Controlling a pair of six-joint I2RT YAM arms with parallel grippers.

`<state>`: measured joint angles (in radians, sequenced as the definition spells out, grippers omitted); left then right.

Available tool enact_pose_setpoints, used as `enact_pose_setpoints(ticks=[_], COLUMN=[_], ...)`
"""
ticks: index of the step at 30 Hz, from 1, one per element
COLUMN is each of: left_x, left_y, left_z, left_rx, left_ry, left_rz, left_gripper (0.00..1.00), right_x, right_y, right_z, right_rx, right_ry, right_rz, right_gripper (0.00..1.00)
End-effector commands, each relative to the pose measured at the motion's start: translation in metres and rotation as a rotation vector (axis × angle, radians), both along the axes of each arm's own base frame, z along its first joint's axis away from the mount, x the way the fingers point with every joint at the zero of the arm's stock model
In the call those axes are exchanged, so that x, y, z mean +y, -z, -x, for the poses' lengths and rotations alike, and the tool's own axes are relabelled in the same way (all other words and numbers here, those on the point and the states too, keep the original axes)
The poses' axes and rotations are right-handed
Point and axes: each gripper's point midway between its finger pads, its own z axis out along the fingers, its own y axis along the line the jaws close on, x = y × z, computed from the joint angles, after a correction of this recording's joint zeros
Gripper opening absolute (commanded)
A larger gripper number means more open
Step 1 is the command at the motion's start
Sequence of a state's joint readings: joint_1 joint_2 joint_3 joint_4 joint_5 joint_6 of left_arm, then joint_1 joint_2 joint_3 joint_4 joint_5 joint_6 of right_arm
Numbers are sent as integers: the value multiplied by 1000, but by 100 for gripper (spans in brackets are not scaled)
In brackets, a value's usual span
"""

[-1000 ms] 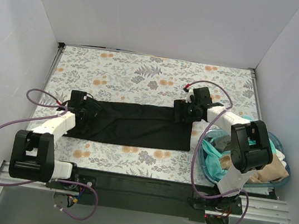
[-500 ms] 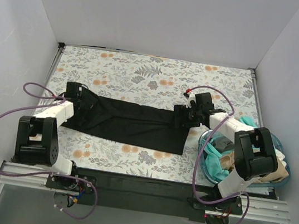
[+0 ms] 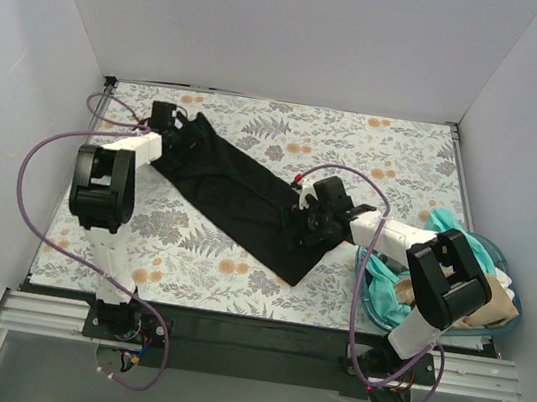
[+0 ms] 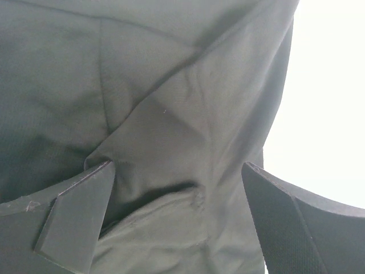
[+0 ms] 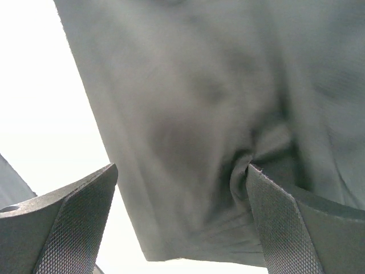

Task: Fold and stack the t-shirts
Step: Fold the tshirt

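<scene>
The black t-shirt [image 3: 239, 197], folded into a long strip, lies diagonally on the floral table from the far left to the centre right. My left gripper [image 3: 180, 132] is on its far-left end. In the left wrist view [image 4: 179, 188] the jaws stand apart, with bunched black cloth [image 4: 171, 85] across the gap. My right gripper [image 3: 304, 222] is on its near-right end. In the right wrist view [image 5: 182, 182] the jaws also stand apart over the hem [image 5: 188, 85], and the cloth puckers at the right fingertip [image 5: 256, 177]. Teal [image 3: 446, 233] and tan [image 3: 490, 310] shirts lie in the tub.
The translucent blue plastic tub [image 3: 363, 276] stands at the near right, close beside my right arm. White walls close in the table on the left, far and right sides. Purple cables loop from both arms.
Both grippers moved and the black shirt turned with them, from lying level across the table to a diagonal. The left end went to the far left and the right end came nearer.
</scene>
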<state>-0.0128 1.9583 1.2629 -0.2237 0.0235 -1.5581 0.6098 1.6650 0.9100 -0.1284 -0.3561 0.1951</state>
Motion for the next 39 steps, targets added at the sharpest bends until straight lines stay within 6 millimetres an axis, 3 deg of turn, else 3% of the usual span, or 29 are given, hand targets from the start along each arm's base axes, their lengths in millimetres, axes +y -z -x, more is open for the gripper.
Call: enact_pose_setpoints(ticks=[1, 2, 3, 4, 5, 6, 7, 8, 10, 12, 13, 16, 18, 21, 23, 24, 25, 26, 27, 30, 31, 32, 33, 34, 35, 36, 37, 38, 39], left_x=[-43, -56, -74, -84, -98, -115, -124, -135, -152, -163, -167, -170, -174, -181, -186, -188, -189, -190, -192, -193, -191, -189, -188, -184, -182, -181, -175, -173, -169], left_y=[63, 47, 64, 64, 40, 43, 63, 45, 65, 64, 72, 69, 53, 11, -24, -58, -78, -96, -131, -174, -204, -213, -201, -228, -230, -205, -200, -217, -210], left_z=[-3, -27, -33, -43, -72, -79, -83, -104, -107, -117, -116, -121, -124, -132, -139, -141, -143, -143, -140, -130, -121, -114, -104, -90, -81, -65, -55, -33, -20], left_rx=[150, 113, 135, 125, 52, 43, 69, 16, 42, 11, 21, 0, -32, -119, -194, -260, -303, -337, -401, -472, -522, -530, -496, -538, -535, -471, -448, -464, -441], left_ry=[134, 158, 198, 212, 226, 256, 262, 266, 262, 262, 251, 246, 263, 300, 326, 356, 368, 381, 404, 432, 449, 457, 465, 469, 474, 479, 464, 463, 451], left_rz=[-5, -2, -14, -22, -21, -21, -12, 2, 52, 97, 124, 147, 163, 171, 167, 150, 140, 132, 116, 92, 75, 70, 61, 42, 26, 10, -8, -7, -9], left_gripper=[95, 95, 95, 95, 95, 95, 95, 95, 95, 95, 95, 96, 95, 96, 96, 96, 96, 96, 96, 96, 96, 96, 97, 96, 97, 97, 97, 97, 97], right_x=[16, 19, 28, 33, 36, 44, 52, 58, 81, 100, 106, 114, 116, 120, 116, 112, 104, 96, 88, 63, 56, 51, 42, 38, 34, 27, 23, 20, 16], right_y=[7, 7, 4, 2, 1, -5, -8, -8, -27, -44, -49, -62, -68, -88, -95, -94, -91, -86, -81, -70, -67, -68, -59, -56, -55, -47, -44, -41, -38], right_z=[60, 73, 90, 99, 108, 111, 121, 121, 117, 110, 111, 100, 93, 78, 70, 67, 61, 61, 58, 59, 59, 58, 60, 61, 61, 62, 61, 60, 59], right_rx=[82, 92, 85, 85, 88, 77, 73, 70, 41, -3, -13, -54, -82, -155, -195, -202, -212, -210, -206, -186, -185, -184, -170, -167, -165, -152, -152, -147, -138], right_ry=[-121, -153, -210, -241, -274, -302, -347, -358, -386, -409, -424, -422, -407, -362, -323, -301, -264, -244, -222, -182, -165, -142, -130, -125, -119, -108, -92, -84, -71], right_rz=[1, 2, -2, -5, -5, -16, -18, -17, -54, -89, -95, -90, -74, -76, -64, -46, -12, 10, 33, 78, 92, 92, 114, 125, 132, 156, 171, 183, 196], right_gripper=[98, 98, 98, 98, 98, 98, 98, 98, 98, 98, 98, 98, 98, 98, 98, 98, 98, 98, 98, 98, 98, 98, 98, 98, 97, 97, 96, 94, 93])
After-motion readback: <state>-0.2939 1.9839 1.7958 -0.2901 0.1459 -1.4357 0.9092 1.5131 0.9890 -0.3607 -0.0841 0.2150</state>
